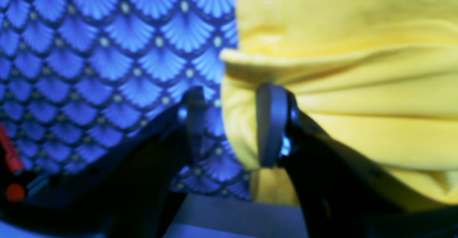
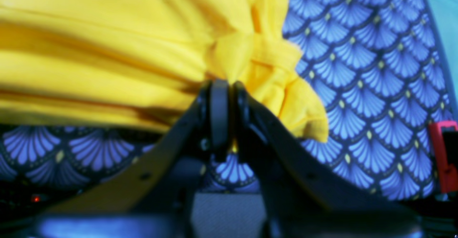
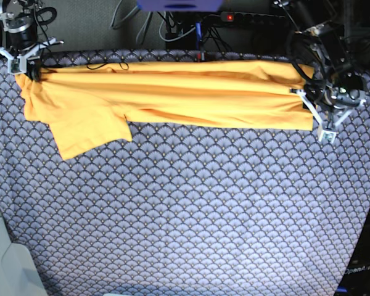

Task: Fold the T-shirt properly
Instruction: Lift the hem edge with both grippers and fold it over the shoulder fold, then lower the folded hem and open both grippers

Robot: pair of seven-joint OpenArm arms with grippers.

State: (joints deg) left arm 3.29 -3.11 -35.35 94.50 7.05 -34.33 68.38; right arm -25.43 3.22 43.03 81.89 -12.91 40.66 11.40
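Note:
The yellow-orange T-shirt (image 3: 172, 92) lies folded into a long band along the table's far edge, with one sleeve (image 3: 86, 129) spread toward the front at the left. At the band's right end my left gripper (image 3: 316, 117) stands open. In the left wrist view the left gripper (image 1: 232, 123) has the T-shirt's (image 1: 340, 87) edge partly between its spread fingers. At the far left corner my right gripper (image 3: 26, 65) holds the other end. Its close-up shows the right gripper (image 2: 230, 98) with jaws nearly together and bunched T-shirt (image 2: 107, 52) cloth pinched at the tips.
A blue-grey scale-patterned cloth (image 3: 191, 209) covers the whole table. Cables and a power strip (image 3: 234, 17) run behind the far edge. A pale object (image 3: 0, 259) sits off the front left corner. A red part (image 2: 443, 155) shows at the right of the right wrist view.

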